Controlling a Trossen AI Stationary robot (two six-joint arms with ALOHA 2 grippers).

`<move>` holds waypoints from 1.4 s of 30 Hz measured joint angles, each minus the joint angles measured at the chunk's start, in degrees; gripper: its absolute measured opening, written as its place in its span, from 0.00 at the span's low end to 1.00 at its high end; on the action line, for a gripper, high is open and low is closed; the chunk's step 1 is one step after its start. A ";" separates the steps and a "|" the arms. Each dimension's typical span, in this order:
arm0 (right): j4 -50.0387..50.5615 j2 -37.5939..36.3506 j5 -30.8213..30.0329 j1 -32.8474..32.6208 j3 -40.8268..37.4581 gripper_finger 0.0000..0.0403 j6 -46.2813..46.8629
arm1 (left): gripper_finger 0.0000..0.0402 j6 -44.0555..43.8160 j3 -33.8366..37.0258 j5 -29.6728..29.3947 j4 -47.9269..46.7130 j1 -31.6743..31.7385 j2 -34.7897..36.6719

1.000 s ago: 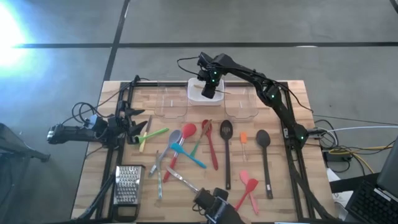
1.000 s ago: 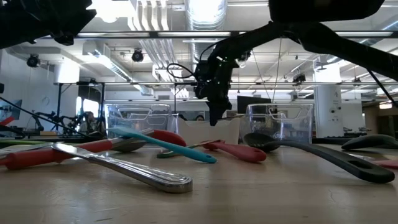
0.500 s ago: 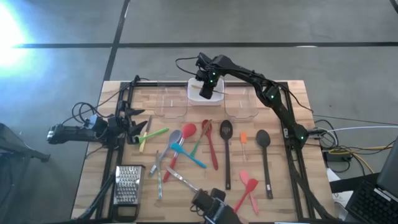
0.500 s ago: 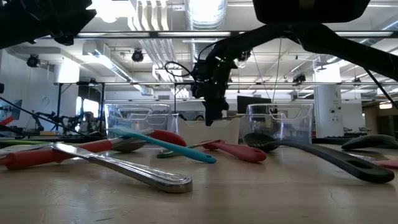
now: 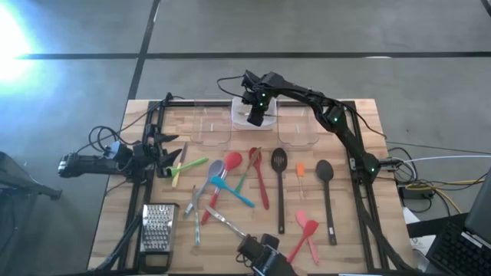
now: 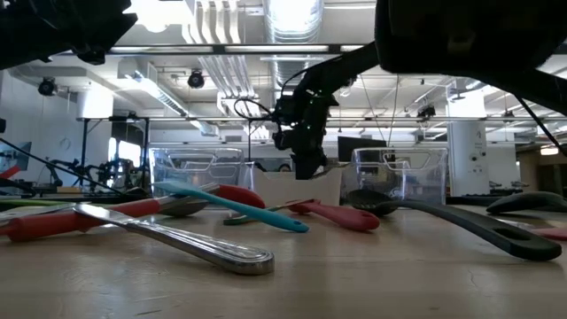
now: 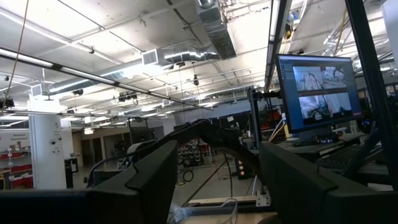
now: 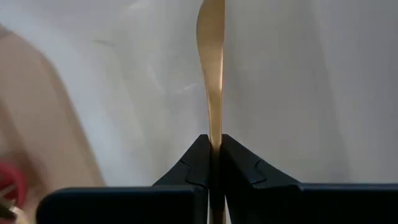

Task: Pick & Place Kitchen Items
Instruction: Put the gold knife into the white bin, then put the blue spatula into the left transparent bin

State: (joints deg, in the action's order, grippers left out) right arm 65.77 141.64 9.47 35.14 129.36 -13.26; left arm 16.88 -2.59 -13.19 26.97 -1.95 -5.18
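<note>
From above, we see our right gripper point(image 5: 255, 116) over the white bin point(image 5: 268, 123) at the back of the wooden table point(image 5: 345, 230), between two clear bins point(image 5: 212, 127). Our left gripper point(image 5: 170, 156) waits at the table's left edge, near a green utensil point(image 5: 192, 165). Spoons and spatulas lie spread across the middle, and a metal grater point(image 5: 156, 226) sits at the front left.

Down at table height, we see the right gripper point(image 6: 306, 168) hanging just above the white bin point(image 6: 297, 188).

Through the left wrist camera, our dark fingers point(image 7: 298, 180) stand apart with nothing between them.

Through the right wrist camera, our fingers point(image 8: 194, 167) are pinched shut on a thin gold-colored utensil point(image 8: 211, 68) over the white bin.
</note>
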 joint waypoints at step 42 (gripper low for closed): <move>15.15 -22.31 -0.38 -9.79 4.81 0.30 0.64 | 0.57 0.47 0.02 -0.01 -1.45 -0.01 -0.01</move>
State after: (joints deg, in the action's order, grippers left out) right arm 80.92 119.33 9.09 25.35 134.18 -12.62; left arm 17.35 -2.57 -13.20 25.52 -1.96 -5.19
